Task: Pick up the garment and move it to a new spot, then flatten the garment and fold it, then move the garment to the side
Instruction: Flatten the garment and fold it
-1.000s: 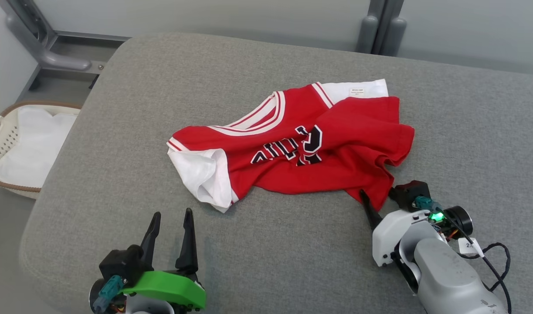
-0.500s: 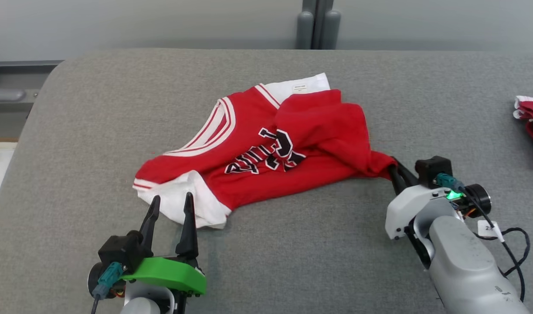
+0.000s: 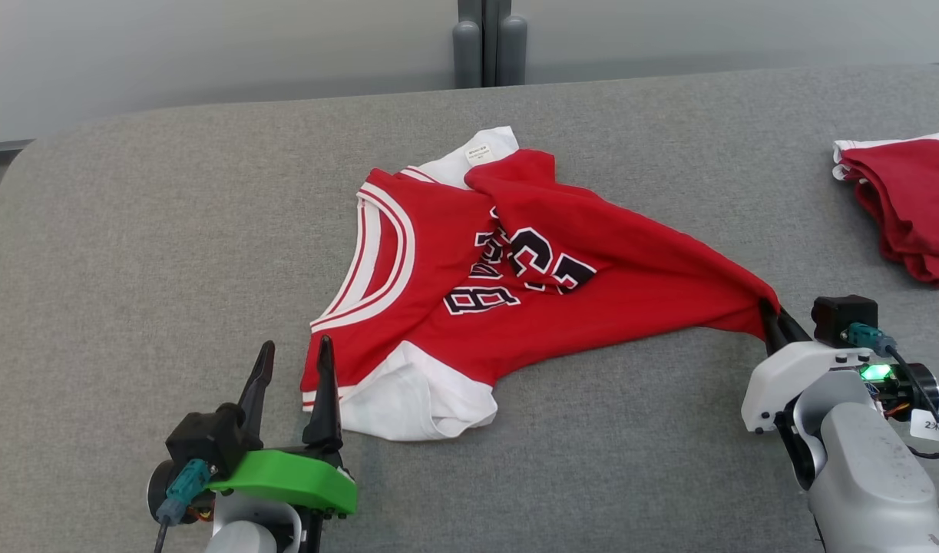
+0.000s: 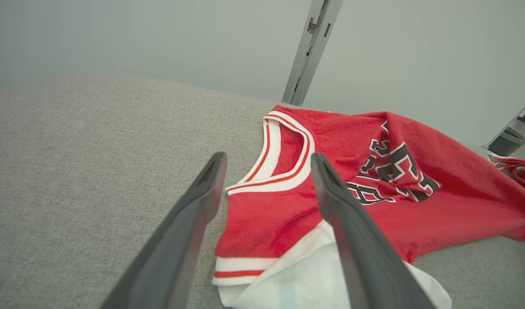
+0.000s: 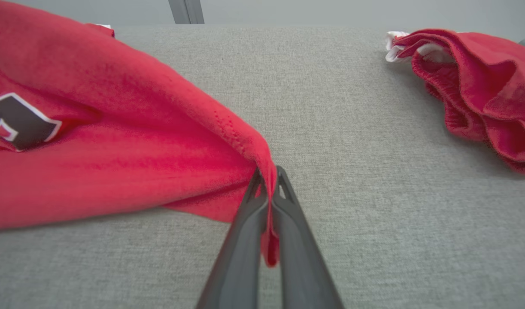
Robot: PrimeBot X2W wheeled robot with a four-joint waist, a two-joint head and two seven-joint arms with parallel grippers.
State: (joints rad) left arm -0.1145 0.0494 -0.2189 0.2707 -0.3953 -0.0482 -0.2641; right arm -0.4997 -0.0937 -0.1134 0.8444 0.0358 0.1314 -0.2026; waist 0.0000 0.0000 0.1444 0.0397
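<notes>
While the right gripper (image 3: 770,313) is clamping its two dark fingers shut on a red corner of the garment (image 3: 515,307), the cloth is running in a taut ridge from that pinch back toward the black lettering. Seen from the right wrist, a sliver of red hem is showing between the closed fingers (image 5: 249,223), and the pinched corner is sitting just above the grey cushion (image 3: 170,230). The garment is lying across the middle of the cushion, with its white-and-red neckline (image 3: 377,261) facing the robot's left. A white sleeve (image 3: 408,399) is bunching at its near edge and a small white label (image 3: 477,152) is showing at its far edge. The left gripper (image 3: 296,344) is standing wide open with nothing in it, right at the garment's near-left corner; from the left wrist, its fingers are framing the red shoulder. Whether they are touching the cloth, I cannot tell. Another red bundle (image 3: 910,200) is lying well apart, far to the right.
</notes>
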